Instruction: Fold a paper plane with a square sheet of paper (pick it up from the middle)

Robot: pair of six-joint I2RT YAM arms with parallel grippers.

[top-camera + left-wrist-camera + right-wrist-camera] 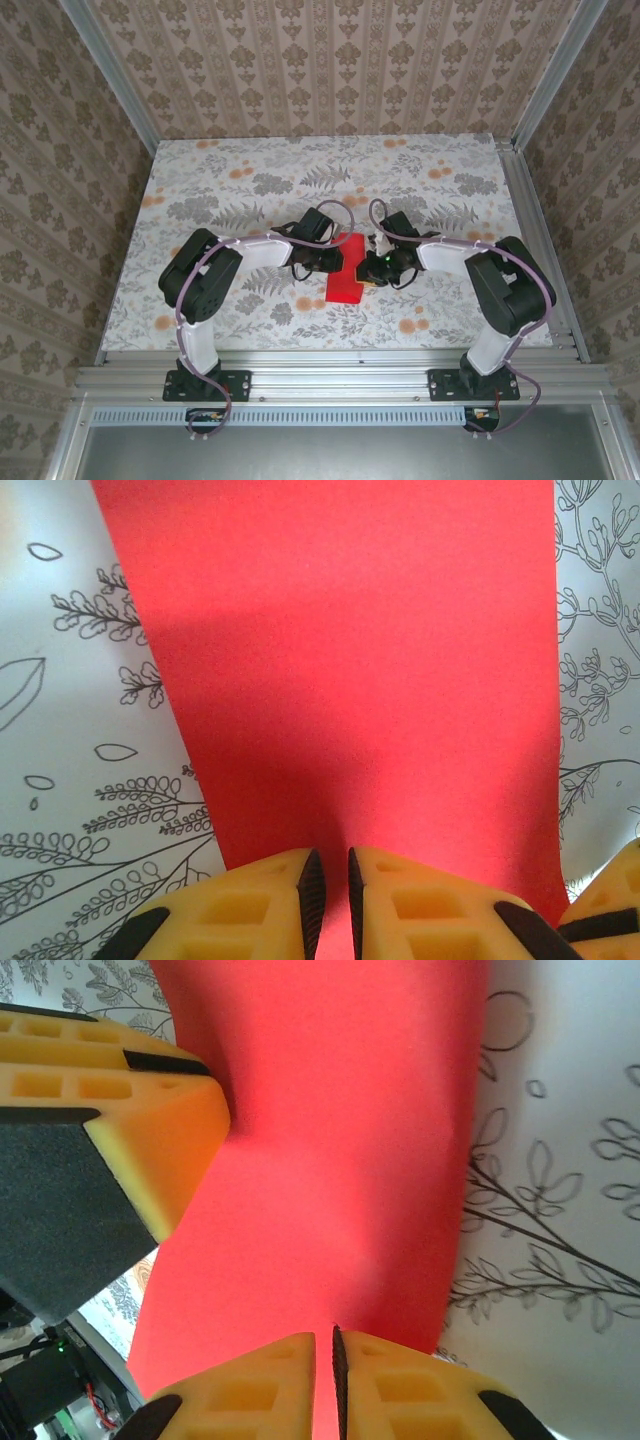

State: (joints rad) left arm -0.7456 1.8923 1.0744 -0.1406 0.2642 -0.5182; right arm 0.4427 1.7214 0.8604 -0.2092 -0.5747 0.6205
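Nearest, the left arm's base (205, 383) and the right arm's base (487, 383) stand on the rail. Beyond them, mid-table, the left gripper (330, 885) is part open over the red sheet of paper (350, 680). The right gripper (333, 1372) is part open at its right edge, and the sheet bows between them. A clean crease probably needs both moving together, edges aligned, without tearing. Farther off lies the flowered table (250, 170). The likeliest hindrance is the crowded grippers themselves.
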